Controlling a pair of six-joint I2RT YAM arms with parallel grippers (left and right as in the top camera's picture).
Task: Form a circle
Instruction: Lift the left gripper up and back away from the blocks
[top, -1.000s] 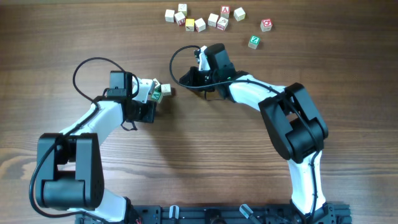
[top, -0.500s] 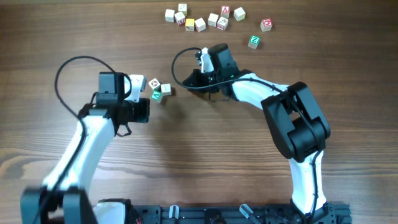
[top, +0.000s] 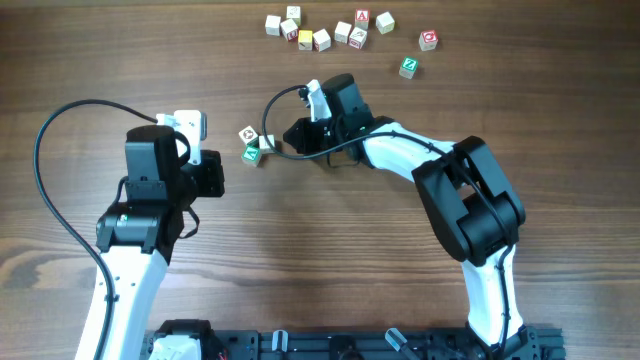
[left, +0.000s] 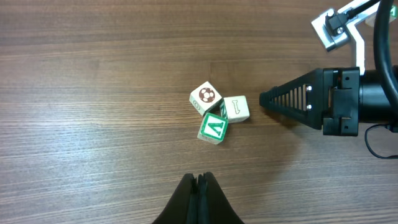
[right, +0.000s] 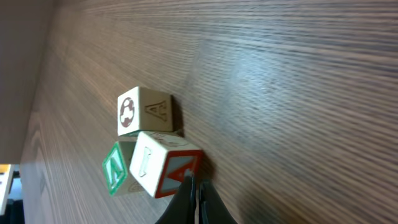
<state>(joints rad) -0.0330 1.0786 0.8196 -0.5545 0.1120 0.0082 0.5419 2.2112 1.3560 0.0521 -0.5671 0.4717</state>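
The circle, so far only a tight cluster of three letter cubes, lies on the wooden surface. The right fingers are shut to a point just beside its red-faced cube, though whether they touch it I cannot tell. The left fingers, also shut and holding nothing, hang apart from the cluster on another side. The step in hand looks like nudging the cubes into shape. The next move likely calls for a short, gentle push that keeps the three together, or a reach to the loose cubes well beyond the cluster.
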